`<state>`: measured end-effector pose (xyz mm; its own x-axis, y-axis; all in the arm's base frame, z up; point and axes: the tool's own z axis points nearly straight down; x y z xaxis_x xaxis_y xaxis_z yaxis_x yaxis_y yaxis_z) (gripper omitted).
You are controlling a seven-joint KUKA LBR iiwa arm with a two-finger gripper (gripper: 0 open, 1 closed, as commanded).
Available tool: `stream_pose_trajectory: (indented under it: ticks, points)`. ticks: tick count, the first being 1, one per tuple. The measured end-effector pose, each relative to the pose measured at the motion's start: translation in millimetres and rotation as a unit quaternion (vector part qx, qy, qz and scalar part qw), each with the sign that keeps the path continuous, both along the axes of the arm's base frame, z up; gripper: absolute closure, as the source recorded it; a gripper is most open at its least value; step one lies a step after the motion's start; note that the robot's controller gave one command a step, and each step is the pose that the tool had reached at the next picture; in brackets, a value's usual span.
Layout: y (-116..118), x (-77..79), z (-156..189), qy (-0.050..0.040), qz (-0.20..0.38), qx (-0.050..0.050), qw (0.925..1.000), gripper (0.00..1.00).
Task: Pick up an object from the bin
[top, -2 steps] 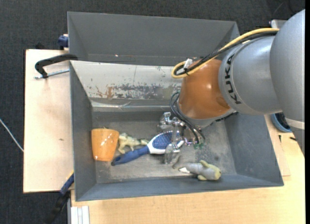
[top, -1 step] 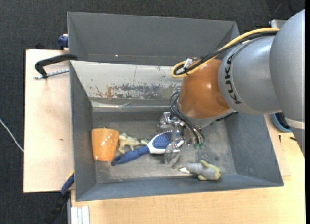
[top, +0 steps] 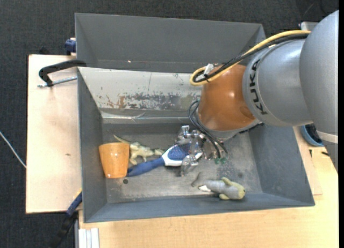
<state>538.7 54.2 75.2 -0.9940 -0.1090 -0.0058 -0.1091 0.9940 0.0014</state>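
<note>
- the tool (top: 189,157) is low in the bin, near the middle of the floor, its metal tip down at the floor.
- whether the tool is apart or together cannot be told; nothing can be seen clamped in it.
- just to its left, touching or nearly touching it, lies the white-and-blue head of a brush-like thing with a blue handle (top: 153,163); the handle runs down and to the left across the floor.
- above the tool sits the arm's rounded orange cover (top: 226,104), and behind that the big grey arm (top: 293,80), coming in from the right with a yellow cable (top: 252,48) looped over it.
- a small pale yellow-green toy animal (top: 141,152) lies just above the blue handle, between the tool and the cup.
- an orange cup (top: 114,159) lies on its side at the left of the floor, near the end of the handle.
- a grey and yellow toy fish-like figure (top: 226,188) lies near the front wall, below and to the right of the tool, apart from it.
- the grey metal bin (top: 161,43) holds all of these; its back wall is scuffed.
</note>
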Motion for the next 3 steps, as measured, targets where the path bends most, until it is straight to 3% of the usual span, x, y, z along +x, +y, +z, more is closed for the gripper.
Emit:
stream_pose_trajectory:
  ticks: [1, 3]
  points:
    - [0.7, 2.3, 61.6, -0.0023, 0.0, 0.0, 1.0, 1.0]
    - [1.4, 5.2, 96.6, -0.0009, -0.001, 0.0, 1.0, 1.0]
